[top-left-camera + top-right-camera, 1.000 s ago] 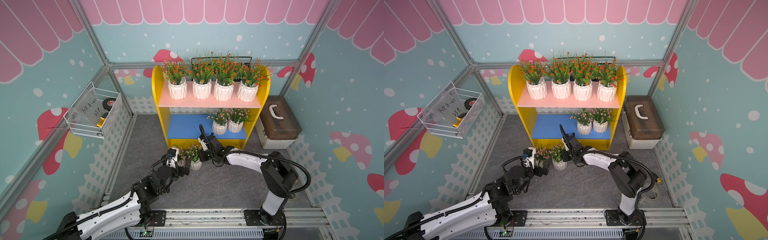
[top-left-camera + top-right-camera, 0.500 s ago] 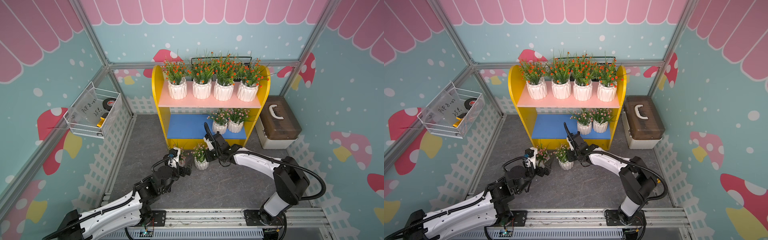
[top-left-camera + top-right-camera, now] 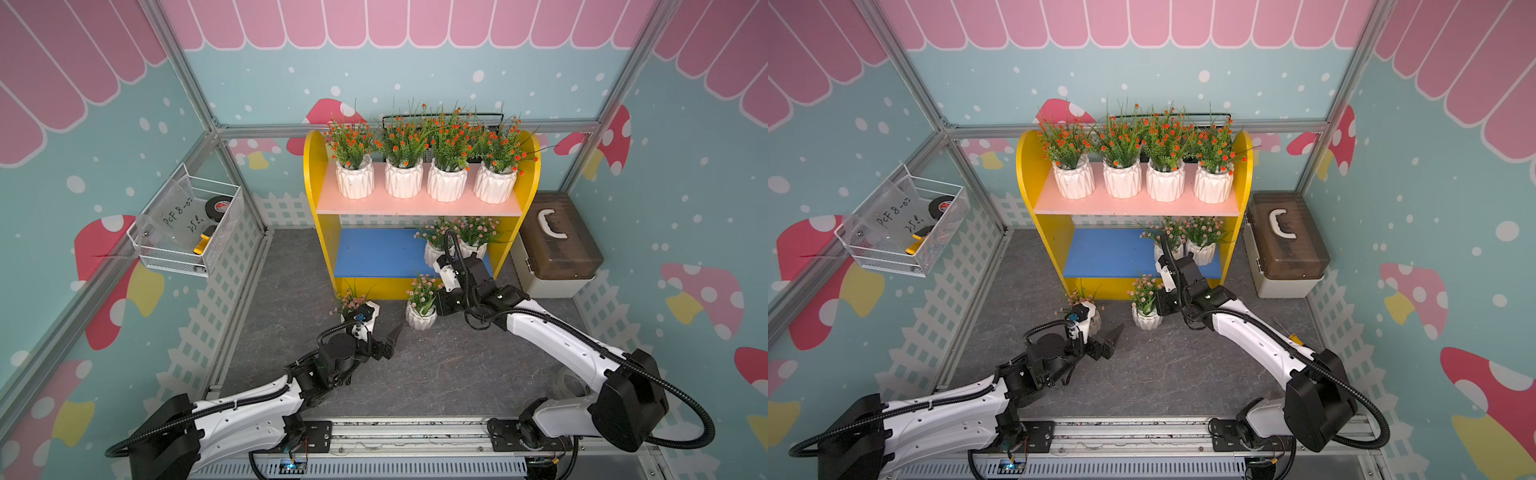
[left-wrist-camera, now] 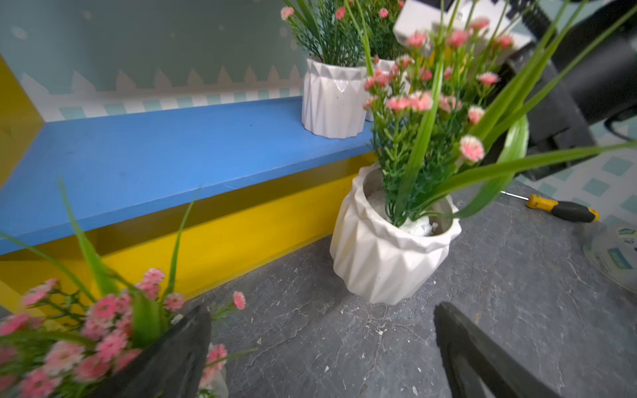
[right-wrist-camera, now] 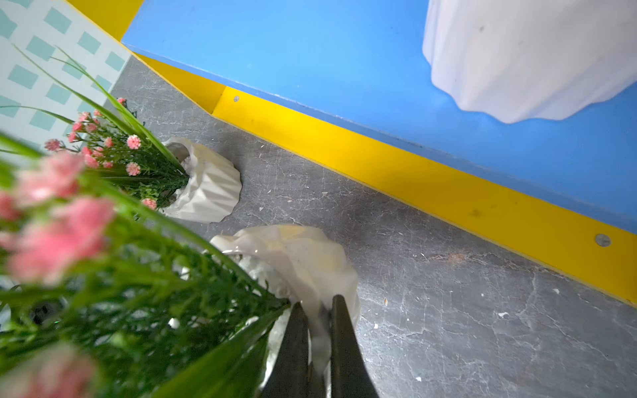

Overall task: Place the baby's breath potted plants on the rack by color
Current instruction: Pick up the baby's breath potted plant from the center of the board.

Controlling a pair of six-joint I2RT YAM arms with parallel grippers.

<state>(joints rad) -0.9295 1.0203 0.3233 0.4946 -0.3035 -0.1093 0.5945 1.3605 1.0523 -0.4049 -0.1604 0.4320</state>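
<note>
The rack (image 3: pixel 318 199) has yellow sides. Its pink shelf (image 3: pixel 415 205) carries several orange-flowered baby's breath potted plants (image 3: pixel 402 176). On the blue shelf (image 3: pixel 374 251), two pink-flowered ones (image 3: pixel 471 239) stand at the right end. My right gripper (image 5: pixel 316 305) is shut on the pot rim of another pink plant (image 3: pixel 420 309), in front of the rack and low over the floor. A second pink plant (image 3: pixel 351 301) stands on the floor to its left. My left gripper (image 4: pixel 320 317) is open beside that plant, nothing between its fingers (image 4: pixel 458 337).
A white wire basket (image 3: pixel 187 230) with a tape roll hangs on the left wall. A brown-lidded box (image 3: pixel 557 245) stands right of the rack. A screwdriver (image 4: pixel 562 210) and a clear tape roll (image 3: pixel 569 384) lie on the floor at the right.
My right gripper has carried its pink plant to the right, away from the other floor plant. The left gripper has shifted slightly right and stays open.
</note>
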